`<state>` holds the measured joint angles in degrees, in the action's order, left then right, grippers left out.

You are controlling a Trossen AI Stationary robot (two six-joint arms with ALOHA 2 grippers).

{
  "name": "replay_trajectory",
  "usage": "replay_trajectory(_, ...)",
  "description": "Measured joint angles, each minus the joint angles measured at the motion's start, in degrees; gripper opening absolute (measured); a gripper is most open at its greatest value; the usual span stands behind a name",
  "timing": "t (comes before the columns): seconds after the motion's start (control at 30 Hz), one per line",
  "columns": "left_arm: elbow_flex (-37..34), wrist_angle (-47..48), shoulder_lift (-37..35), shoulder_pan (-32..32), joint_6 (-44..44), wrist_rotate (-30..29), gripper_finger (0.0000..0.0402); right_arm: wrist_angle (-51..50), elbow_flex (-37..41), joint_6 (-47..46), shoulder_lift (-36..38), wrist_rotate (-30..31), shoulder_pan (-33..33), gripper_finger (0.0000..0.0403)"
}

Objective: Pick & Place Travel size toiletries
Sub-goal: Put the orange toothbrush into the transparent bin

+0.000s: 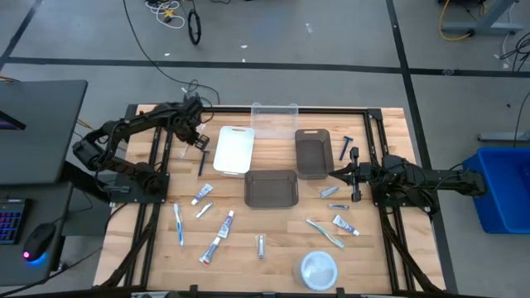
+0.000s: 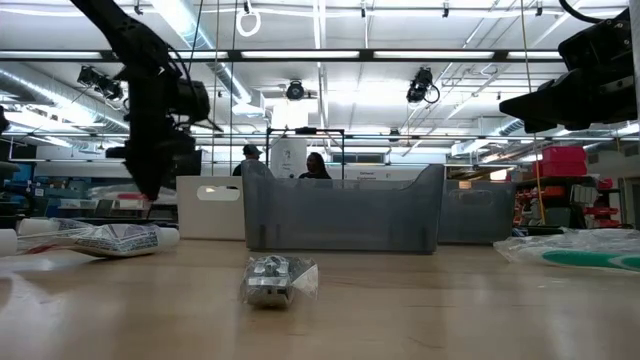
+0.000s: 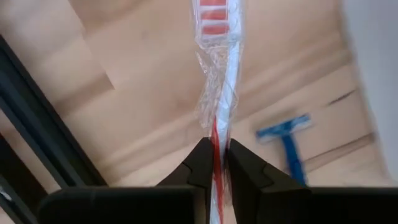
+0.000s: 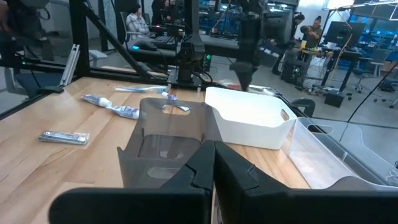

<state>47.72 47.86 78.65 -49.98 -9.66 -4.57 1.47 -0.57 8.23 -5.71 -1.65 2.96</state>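
My left gripper (image 3: 216, 149) hangs over the table's far left part (image 1: 192, 126), fingers pointing down, shut on a red-and-white toothbrush (image 3: 219, 74) in a clear wrapper. Below it a blue razor (image 3: 287, 138) lies flat on the wood, beside the white bin (image 1: 233, 149). Other toiletries lie flat on the near half: toothpaste tubes (image 1: 226, 223), a blue toothbrush (image 1: 179, 223) and a small silvery tube (image 2: 277, 280). My right gripper (image 1: 335, 174) waits level at the right, shut, with nothing between its fingers (image 4: 214, 162). My left gripper pinches the wrapped toothbrush's slim shaft (image 3: 217, 132) between its two fingers, wrapper film and all. The fingers come from above, pointing down, and cross the shaft. The toothbrush sticks out roughly level on both sides of the fingertips; its red-striped end (image 3: 214, 15) runs out of the picture.
Two dark grey bins (image 1: 271, 188) (image 1: 312, 152) and a clear bin (image 1: 274, 118) stand mid-table. A round white dish (image 1: 318, 269) sits near the front edge. More tubes and a toothbrush (image 1: 325, 232) lie at the right; a razor (image 1: 346, 147) lies past the far grey bin.
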Motion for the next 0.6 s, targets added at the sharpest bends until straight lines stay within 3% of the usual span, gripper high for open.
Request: replay_trajectory(0.6, 18.8, 1.9, 0.0, 1.6, 4.5, 0.1, 0.0039, 0.0, 0.0, 0.0, 0.0, 0.0, 0.0, 0.0014)
